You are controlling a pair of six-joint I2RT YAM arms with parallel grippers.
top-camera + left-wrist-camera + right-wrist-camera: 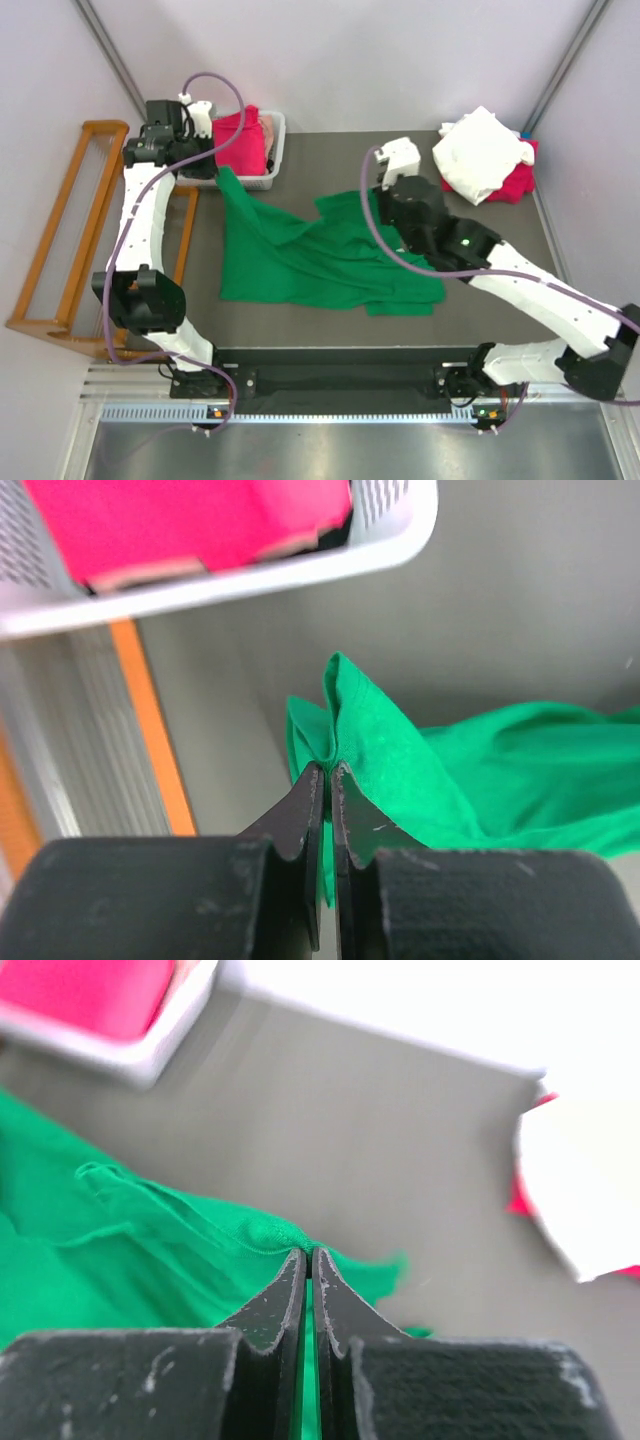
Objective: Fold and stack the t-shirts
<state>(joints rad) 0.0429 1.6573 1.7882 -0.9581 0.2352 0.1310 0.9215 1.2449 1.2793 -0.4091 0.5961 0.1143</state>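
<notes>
Over table (330, 160), left tool (327, 770), right tool (308, 1252) each clamped on green t-shirt (310, 262), basket (400, 530) cropped

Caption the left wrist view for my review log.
Jaws pinched shut on a fold of the green t-shirt, white basket beyond.

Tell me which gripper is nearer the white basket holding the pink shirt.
Left. The left gripper pinches the green t-shirt right beside the basket, at its front edge. The right gripper pinches the same shirt farther right, out over the table.
</notes>
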